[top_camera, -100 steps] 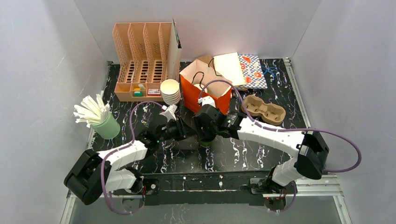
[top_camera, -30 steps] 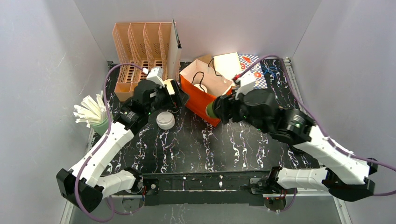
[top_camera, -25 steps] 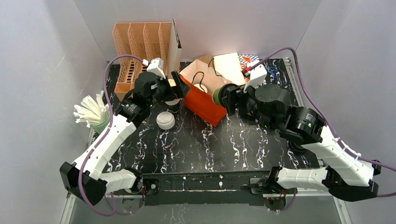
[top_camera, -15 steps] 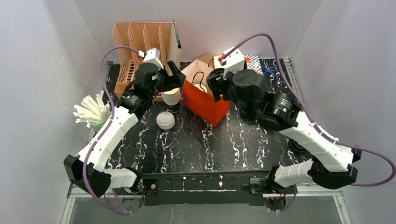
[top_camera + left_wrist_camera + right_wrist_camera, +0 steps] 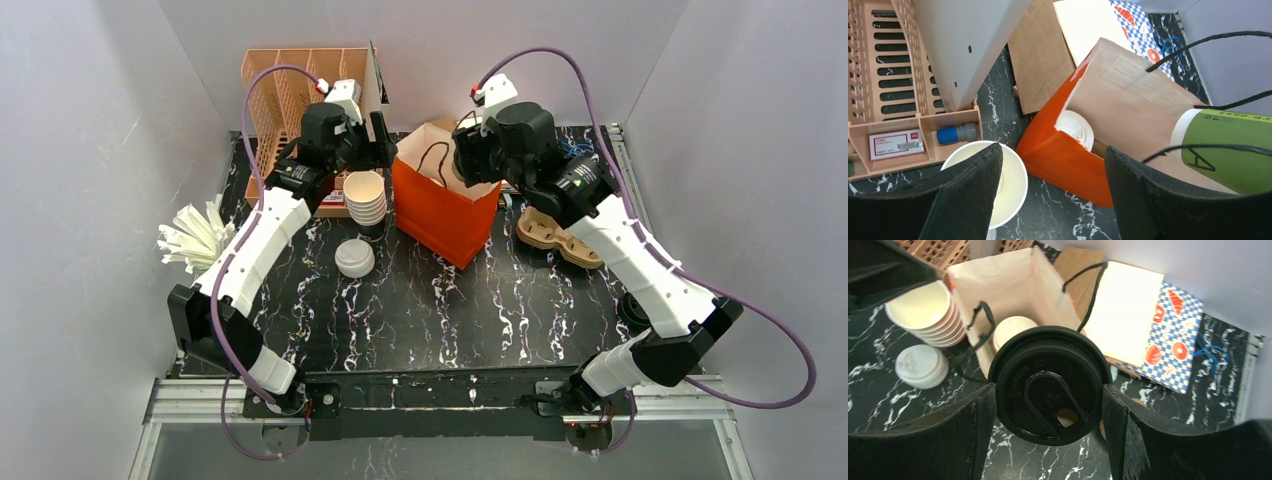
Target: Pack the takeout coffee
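Right claw (image 5: 1047, 440) clenched on black-lidded cup (image 5: 1048, 375), held above orange bag (image 5: 445, 215) mouth, 12 o'clock of table (image 5: 450, 320) | left claw (image 5: 1053, 160) released at bag's 9 o'clock | advised: cup to be lowered upright, handles (image 5: 979, 315) avoided.

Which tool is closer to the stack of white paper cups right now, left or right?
Left. The left tool hangs open just above the stack of white cups. The right tool holds a green cup over the orange bag, farther off to the side.
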Available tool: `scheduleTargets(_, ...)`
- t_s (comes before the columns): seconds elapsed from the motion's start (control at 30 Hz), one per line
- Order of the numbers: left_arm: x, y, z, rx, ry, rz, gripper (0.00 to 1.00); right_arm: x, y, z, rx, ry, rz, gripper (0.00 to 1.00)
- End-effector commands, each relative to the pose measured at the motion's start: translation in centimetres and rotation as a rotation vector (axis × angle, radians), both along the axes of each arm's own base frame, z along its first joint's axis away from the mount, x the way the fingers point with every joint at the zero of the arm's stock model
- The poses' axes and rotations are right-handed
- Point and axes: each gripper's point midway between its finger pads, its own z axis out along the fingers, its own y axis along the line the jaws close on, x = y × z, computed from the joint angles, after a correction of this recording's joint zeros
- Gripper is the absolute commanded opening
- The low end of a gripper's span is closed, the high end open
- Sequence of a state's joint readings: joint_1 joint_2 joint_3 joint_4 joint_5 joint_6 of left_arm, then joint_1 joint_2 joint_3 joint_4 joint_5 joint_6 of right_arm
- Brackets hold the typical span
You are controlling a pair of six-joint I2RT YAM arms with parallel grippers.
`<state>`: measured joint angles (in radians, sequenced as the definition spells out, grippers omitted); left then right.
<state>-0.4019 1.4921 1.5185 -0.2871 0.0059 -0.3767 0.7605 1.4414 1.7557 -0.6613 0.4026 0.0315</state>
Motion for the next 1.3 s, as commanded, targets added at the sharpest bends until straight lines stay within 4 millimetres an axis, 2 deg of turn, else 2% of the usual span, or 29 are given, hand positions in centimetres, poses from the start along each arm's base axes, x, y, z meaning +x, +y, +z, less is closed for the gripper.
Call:
scheduleTargets(0.0, 0.2, -0.6, 0.7, 0.093, -0.06, -0.12, 0.72, -1.0, 2.4, 1.5, 0.089, 0.03, 0.141, 0.26)
scheduleTargets(0.17, 1.1, -1.5, -0.9, 0.11, -0.045, -0.161, 0.71, -1.1, 3.0, -0.3, 0.059, 0.075, 0.173, 0.26)
scheduleTargets(0.27, 1.6, -2.4, -1.1, 0.085, -0.045, -0.193, 0.7, -1.0, 3.0, -1.4, 0.031, 0.093, 0.174, 0.26)
scheduleTargets(0.5, 2.9, -3.9, -2.8, 0.071, 0.004, -0.238, 0.6, -0.3, 2.4, -3.0, -0.015, 0.159, 0.155, 0.23)
scheduleTargets(0.83, 3.3, -4.5, -3.7, 0.065, 0.026, -0.252, 0.48, 0.7, 2.0, -4.9, 0.071, 0.304, 0.171, 0.19)
scheduleTargets(1.03, 3.1, -5.2, -4.1, 0.049, 0.039, -0.293, 0.34, 0.5, 1.9, -6.5, 0.042, 0.359, 0.162, 0.16)
scheduleTargets(1.27, 2.3, -6.2, -3.9, 0.009, 0.059, -0.349, 0.08, -0.6, 1.1, -6.2, 0.037, 0.398, 0.149, 0.13)
